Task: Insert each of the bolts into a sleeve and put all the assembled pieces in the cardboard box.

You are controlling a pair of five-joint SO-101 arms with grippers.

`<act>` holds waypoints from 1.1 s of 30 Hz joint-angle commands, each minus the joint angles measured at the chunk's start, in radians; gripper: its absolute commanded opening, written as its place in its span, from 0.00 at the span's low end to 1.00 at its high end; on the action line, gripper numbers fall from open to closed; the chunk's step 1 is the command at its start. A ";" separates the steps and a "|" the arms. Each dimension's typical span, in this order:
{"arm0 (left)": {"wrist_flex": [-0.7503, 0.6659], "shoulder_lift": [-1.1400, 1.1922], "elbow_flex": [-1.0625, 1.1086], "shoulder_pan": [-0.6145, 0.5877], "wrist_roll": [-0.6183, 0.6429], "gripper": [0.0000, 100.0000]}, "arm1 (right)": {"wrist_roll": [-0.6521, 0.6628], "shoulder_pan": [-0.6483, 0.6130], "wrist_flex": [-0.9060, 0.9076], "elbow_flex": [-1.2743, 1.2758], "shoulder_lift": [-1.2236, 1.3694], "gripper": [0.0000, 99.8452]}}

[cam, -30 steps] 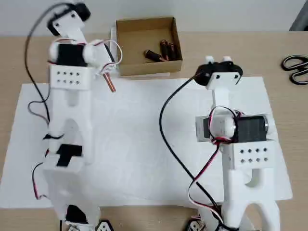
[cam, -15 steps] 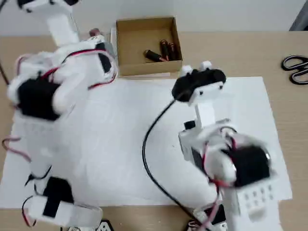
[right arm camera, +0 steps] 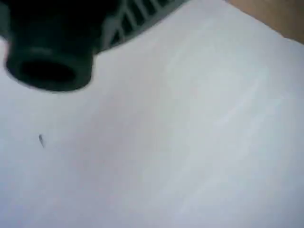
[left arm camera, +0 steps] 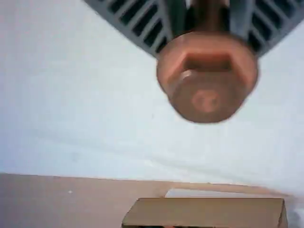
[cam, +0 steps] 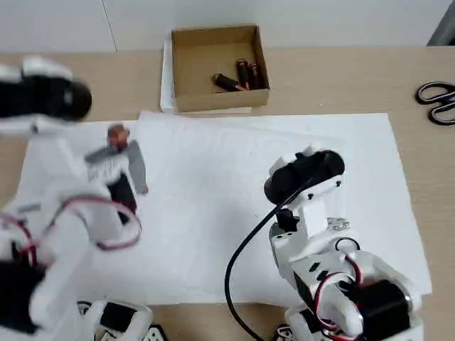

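Left fingers (cam: 135, 165) clamp a bolt (cam: 117, 133), well apart from the cardboard box (cam: 213, 101).

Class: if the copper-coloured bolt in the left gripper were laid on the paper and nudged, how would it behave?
The bolt looks like rigid metal, so it probably won't bend. Its hexagonal head has flats, so on the paper it would likely settle rather than roll far. It looks smooth, perhaps slippery.
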 commanded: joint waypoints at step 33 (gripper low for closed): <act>-0.698 -0.865 1.038 0.232 0.184 0.01 | -0.006 -0.375 -0.751 0.746 -0.495 0.00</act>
